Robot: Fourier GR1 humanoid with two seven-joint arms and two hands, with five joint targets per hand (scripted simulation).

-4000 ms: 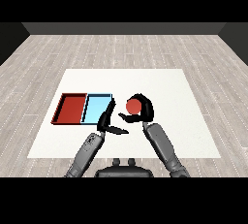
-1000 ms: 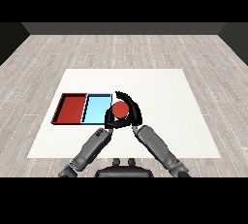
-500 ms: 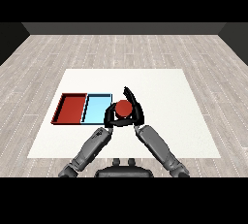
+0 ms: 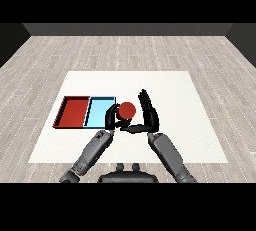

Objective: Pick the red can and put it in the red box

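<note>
I saw the white table [image 4: 175,90] carrying the red tray [image 4: 74,112] at nine o'clock of the light blue tray [image 4: 99,111]. My right hand [image 4: 148,115] stood straight-fingered beside the red can [image 4: 126,110]; my left hand [image 4: 111,120] curled round it, half hidden.

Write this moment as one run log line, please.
red can: between both hands | left hand: curled on can | right hand: fingers straight | red tray: no can
</note>
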